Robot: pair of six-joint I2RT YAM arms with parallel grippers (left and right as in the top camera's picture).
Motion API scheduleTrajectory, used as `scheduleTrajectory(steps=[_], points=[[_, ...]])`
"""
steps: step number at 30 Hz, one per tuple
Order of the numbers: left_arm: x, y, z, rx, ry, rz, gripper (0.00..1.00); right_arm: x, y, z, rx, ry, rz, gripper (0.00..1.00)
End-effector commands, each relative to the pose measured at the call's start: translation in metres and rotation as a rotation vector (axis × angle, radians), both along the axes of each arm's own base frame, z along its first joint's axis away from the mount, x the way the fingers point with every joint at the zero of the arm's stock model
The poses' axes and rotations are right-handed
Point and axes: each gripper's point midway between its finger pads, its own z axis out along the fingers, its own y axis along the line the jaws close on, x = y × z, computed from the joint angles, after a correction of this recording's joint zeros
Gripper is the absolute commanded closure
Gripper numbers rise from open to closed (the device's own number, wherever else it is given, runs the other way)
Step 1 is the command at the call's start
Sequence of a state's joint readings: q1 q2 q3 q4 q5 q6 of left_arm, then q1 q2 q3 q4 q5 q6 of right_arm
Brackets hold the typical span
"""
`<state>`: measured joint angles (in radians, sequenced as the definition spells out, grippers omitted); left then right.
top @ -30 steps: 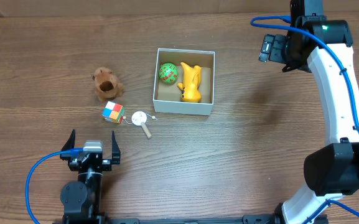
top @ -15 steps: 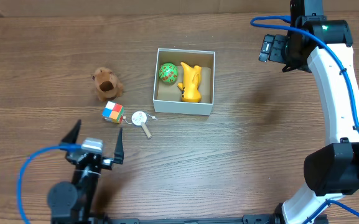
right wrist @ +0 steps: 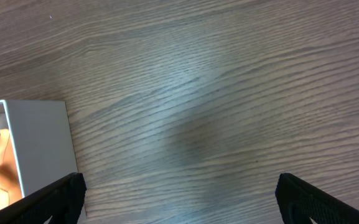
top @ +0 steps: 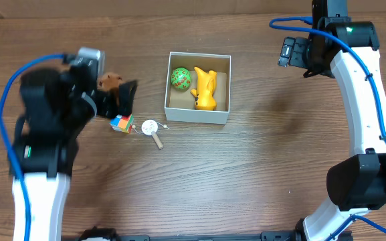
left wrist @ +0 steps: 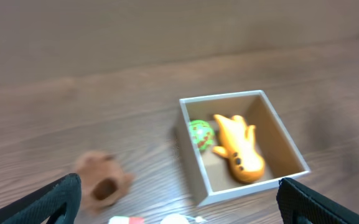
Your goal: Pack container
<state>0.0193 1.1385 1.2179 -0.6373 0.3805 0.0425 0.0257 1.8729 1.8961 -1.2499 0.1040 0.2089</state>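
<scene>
The container (top: 197, 118), a white-walled box with a brown floor, stands mid-table and holds a green ball (top: 180, 78) and a yellow toy (top: 205, 89). In the left wrist view the container (left wrist: 254, 186) is ahead to the right, showing the ball (left wrist: 200, 133) and the yellow toy (left wrist: 238, 150). A brown toy (left wrist: 103, 184) lies left of it, half hidden overhead by my blurred left gripper (top: 107, 95). That left gripper (left wrist: 179, 204) is open and empty. My right gripper (right wrist: 179, 200) is open over bare wood, right of the box.
A coloured cube (top: 120, 122) and a white round tag with a stick (top: 152, 128) lie on the wood left of the container's front corner. The right arm (top: 363, 100) runs down the table's right side.
The left arm has swung up from the near edge to above the brown toy and cube, and is blurred with motion. The right arm and the toys have not moved.
</scene>
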Motion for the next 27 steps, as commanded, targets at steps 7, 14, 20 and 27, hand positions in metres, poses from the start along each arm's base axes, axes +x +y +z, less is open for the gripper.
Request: scheduleTrajectory(steps=[7, 14, 20, 27], points=[[0.042, -0.047, -0.055, -0.279, 0.257, -0.178, 0.00, 0.002, -0.004, 0.016, -0.003, -0.043, -0.016, 0.00], [0.047, -0.067, -0.094, -0.165, 0.341, -0.142, 0.00, 0.002, -0.004, 0.016, -0.003, -0.043, -0.016, 0.00], [0.043, -0.097, -0.107, 0.077, 0.306, -0.036, 0.00, 0.002, -0.004, 0.016, -0.003, -0.043, -0.016, 0.00], [0.041, -0.100, -0.109, 0.030, 0.338, 0.111, 0.00, 0.002, -0.004, 0.016, -0.003, -0.043, -0.016, 0.00]])
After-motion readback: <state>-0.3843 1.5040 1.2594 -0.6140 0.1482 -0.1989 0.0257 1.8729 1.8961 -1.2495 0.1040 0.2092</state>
